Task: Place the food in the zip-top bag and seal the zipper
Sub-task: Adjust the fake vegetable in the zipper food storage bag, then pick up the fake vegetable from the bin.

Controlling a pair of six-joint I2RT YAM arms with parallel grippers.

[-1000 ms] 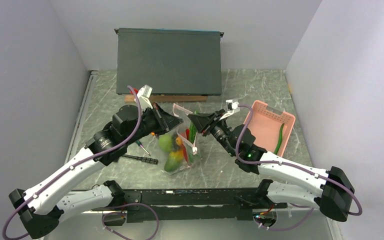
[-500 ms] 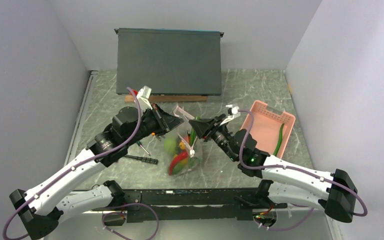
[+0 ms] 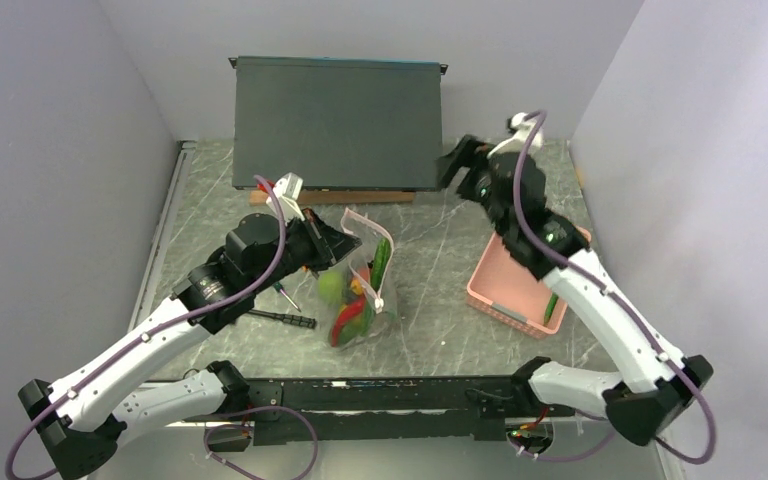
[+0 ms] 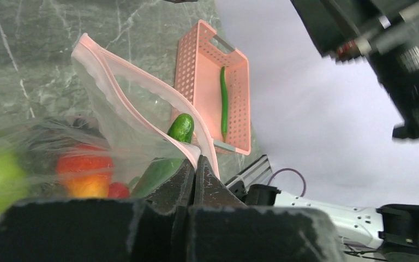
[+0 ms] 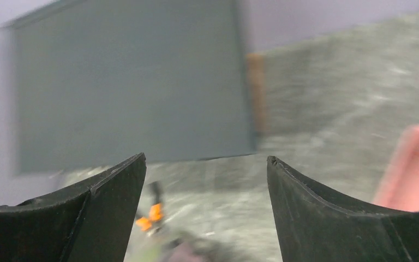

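The right arm has swung up and away from the zip-top bag (image 3: 365, 300). The right pincer (image 5: 206, 159) now hangs released and empty near the right corner of the dark panel (image 3: 338, 122). The left pincer (image 4: 195, 166) is clenched on the zipper (image 4: 163, 94), holding the mouth of the one bag agape. The bag sits on the desk (image 3: 430, 330) between the arms, its long axis running near to far, mouth toward the far side. Inside we count one lime-green fruit (image 3: 330, 287), one orange-yellow piece (image 4: 84, 174), at least one red chili (image 3: 350, 318) and one cucumber (image 4: 181, 127), whose tip pokes out of the mouth, pointing far-right. One thin green pod (image 4: 223, 101) lies lengthwise in the pink basket (image 4: 196, 71).
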